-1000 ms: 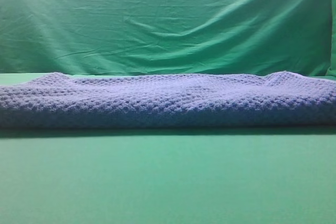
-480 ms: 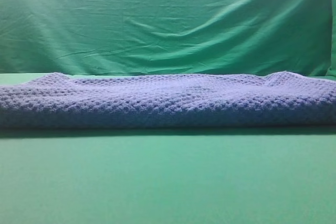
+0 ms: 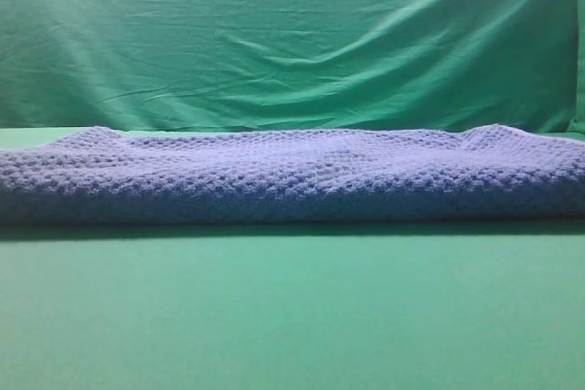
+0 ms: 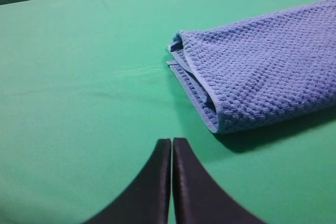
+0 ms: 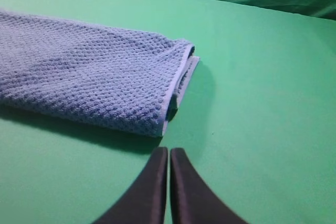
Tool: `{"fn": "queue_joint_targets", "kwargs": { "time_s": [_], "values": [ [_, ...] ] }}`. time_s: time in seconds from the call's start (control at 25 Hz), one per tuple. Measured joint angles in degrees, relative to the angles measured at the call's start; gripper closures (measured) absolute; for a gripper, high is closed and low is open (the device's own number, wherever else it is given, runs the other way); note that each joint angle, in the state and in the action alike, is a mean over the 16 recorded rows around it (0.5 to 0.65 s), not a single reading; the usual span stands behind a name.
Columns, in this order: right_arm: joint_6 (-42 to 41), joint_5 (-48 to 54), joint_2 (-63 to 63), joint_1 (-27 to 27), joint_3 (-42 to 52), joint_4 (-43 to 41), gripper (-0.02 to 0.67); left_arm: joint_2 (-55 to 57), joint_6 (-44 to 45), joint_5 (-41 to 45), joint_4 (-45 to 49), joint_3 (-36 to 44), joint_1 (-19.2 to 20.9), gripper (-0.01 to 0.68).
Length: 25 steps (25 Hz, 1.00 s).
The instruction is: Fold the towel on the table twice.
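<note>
The blue-grey waffle-knit towel lies folded in a long band across the green table, reaching both side edges of the exterior view. Its left end shows stacked layers at the fold in the left wrist view. My left gripper is shut and empty, its black fingers pressed together just short of that end. In the right wrist view the towel's right end lies ahead and to the left. The right gripper is shut too, holding nothing, close to the towel's near corner. Neither gripper appears in the exterior view.
A wrinkled green cloth backdrop hangs behind the table. Bare green table surface spreads left of the towel's left end, and more bare surface lies right of its right end.
</note>
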Motion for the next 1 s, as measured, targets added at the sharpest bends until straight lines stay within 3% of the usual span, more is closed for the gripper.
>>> {"fn": "queue_joint_targets", "kwargs": {
  "time_s": [0.52,1.0],
  "values": [
    [0.00,-0.21,0.00,-1.09,0.03,0.00,0.649,0.00,0.00,-0.39,0.20,0.09,0.31,0.673],
    [-0.02,-0.24,0.00,-11.18,0.03,0.00,0.649,0.00,0.00,-0.50,0.04,0.16,5.15,0.673]
  ]
}}
